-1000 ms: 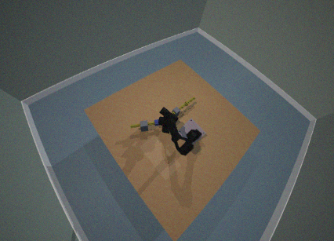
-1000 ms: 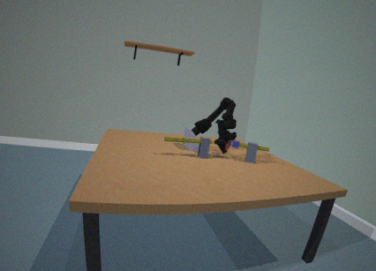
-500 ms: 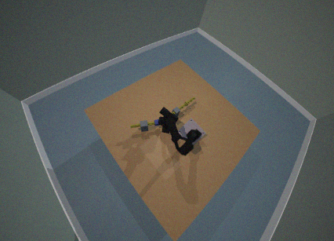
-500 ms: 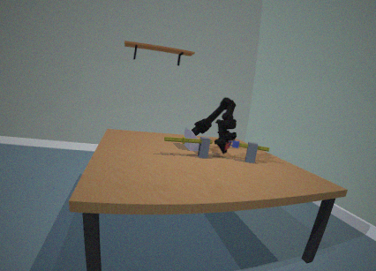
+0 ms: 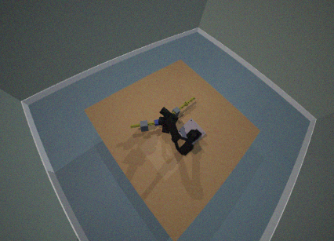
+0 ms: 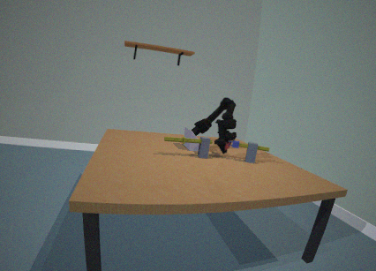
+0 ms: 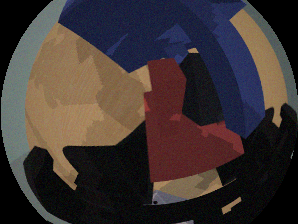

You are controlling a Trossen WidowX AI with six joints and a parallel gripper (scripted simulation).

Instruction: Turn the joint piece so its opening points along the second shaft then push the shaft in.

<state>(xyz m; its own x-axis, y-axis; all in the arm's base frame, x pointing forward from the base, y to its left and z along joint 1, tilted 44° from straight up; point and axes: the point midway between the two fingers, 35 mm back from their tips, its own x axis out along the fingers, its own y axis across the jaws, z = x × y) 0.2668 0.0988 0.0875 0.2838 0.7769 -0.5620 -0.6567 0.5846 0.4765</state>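
Observation:
The gripper (image 6: 224, 149) (image 7: 186, 152) is shut on the red joint piece (image 6: 228, 145) (image 7: 167, 130), which shows between its dark fingers in the wrist view. A blue hinge part (image 5: 157, 122) (image 6: 236, 144) (image 7: 100, 30) sits beside the red piece on the end of a yellow-green shaft (image 5: 135, 126) (image 6: 264, 148). That shaft passes through a grey block (image 5: 144, 125) (image 6: 251, 153). The second yellow-green shaft (image 5: 190, 102) (image 6: 178, 139) runs through another grey block (image 5: 176, 111) (image 6: 203, 148), at an angle to the first. The arm hides its inner end and the direction of the opening.
The black arm (image 5: 171, 127) (image 6: 227, 116) reaches over the gap between the two blocks from its pale base plate (image 5: 201, 131) (image 6: 189, 134). The wooden table (image 5: 172, 209) (image 6: 168, 183) carries everything. A wall shelf (image 6: 159, 48) hangs far behind.

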